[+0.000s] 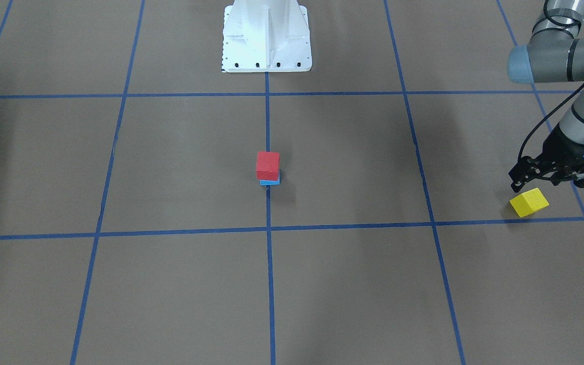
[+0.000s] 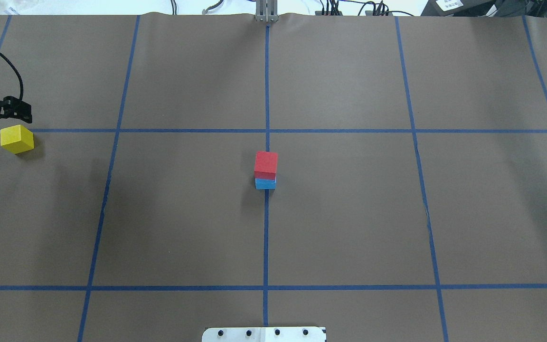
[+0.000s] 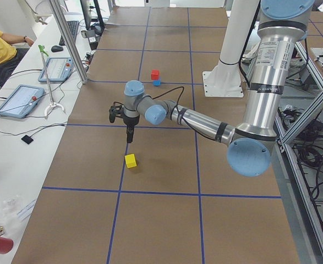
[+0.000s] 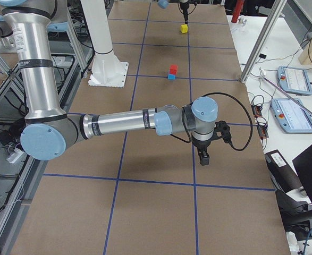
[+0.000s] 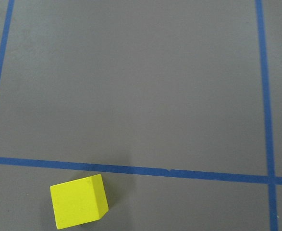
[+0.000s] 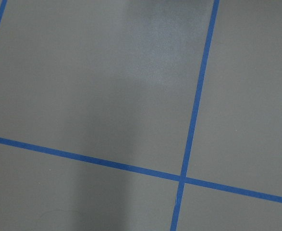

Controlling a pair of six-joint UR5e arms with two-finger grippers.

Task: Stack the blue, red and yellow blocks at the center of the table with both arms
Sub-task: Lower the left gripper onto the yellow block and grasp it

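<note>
One left end effector [image 1: 525,180], spread unclear, hangs beside yellow block [image 1: 529,202]; red block [image 1: 267,165] tops blue block [image 1: 270,181].

Left arm [image 3: 200,122]: upper link upright from the shoulder, elbow bent, forearm reaching out roughly level and well away from the base. Black cable loops along the wrist.
Left gripper [image 3: 129,137]: points straight down, hanging in the air. In the front-facing view its black linkage is in sight, the spread of its fingers unclear and nothing seen between them.
Right arm [image 4: 124,123]: same posture on the opposite side, with upright upper link, bent elbow and long level forearm. Cable arcs around the wrist.
Right gripper [image 4: 202,157]: points down. It is seen from one side only, so its jaw state is not readable.
</note>
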